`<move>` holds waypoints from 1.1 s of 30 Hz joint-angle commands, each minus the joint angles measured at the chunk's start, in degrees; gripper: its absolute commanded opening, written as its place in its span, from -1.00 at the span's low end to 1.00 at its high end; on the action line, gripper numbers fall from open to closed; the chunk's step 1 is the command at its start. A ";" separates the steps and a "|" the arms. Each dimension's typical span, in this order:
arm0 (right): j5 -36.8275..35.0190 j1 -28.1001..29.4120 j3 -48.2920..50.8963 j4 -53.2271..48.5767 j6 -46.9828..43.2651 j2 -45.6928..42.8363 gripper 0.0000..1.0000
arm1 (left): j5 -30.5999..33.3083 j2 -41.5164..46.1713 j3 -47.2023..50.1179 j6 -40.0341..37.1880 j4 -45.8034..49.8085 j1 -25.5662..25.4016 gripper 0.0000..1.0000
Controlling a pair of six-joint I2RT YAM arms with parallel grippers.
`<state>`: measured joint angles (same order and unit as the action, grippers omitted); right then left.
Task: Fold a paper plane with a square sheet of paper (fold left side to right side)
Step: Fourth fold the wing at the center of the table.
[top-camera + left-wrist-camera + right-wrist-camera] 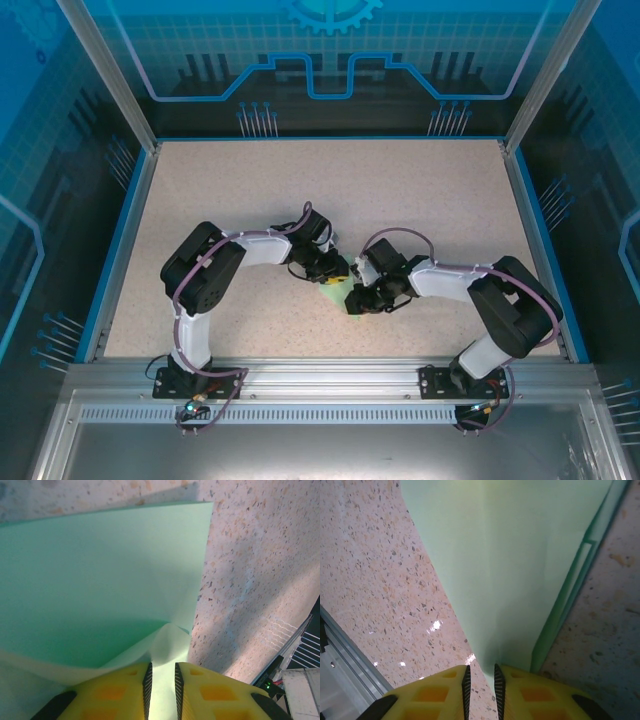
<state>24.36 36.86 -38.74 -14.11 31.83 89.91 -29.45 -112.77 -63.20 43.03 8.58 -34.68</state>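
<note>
My left claw (162,672) and right claw (481,672) both stand part open at the creased green paper (336,295) over the table's (300,180) near middle.

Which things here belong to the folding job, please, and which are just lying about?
Job: paper, under left gripper and right gripper.
Just there: table, metal rail, both fixtures.

The sheet of paper (334,293) mostly hidden beneath left gripper (340,271) and right gripper (357,299), its folds too small to tell.
</note>
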 commanded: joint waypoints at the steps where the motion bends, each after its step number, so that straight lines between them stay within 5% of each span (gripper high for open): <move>1: -2.28 0.55 1.27 -6.92 -1.20 -0.29 -0.53 | 3.68 -0.90 1.16 -1.80 4.61 0.16 -0.54; 18: -3.23 1.39 3.55 -14.23 -2.93 -3.26 -0.58 | 4.02 -0.78 1.06 -2.07 5.12 0.44 -0.53; 24: -3.63 -0.33 2.18 -13.59 -2.31 -12.73 -0.59 | 3.82 -0.70 1.06 -1.98 5.04 0.47 -0.54; 33: 4.83 -0.60 -0.43 -1.19 1.69 -7.89 -0.64 | 3.68 -0.70 1.10 -1.80 4.69 0.40 -0.53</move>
<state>25.06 36.34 -37.89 -20.01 31.48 78.61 -29.43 -112.77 -63.22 42.89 8.69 -34.68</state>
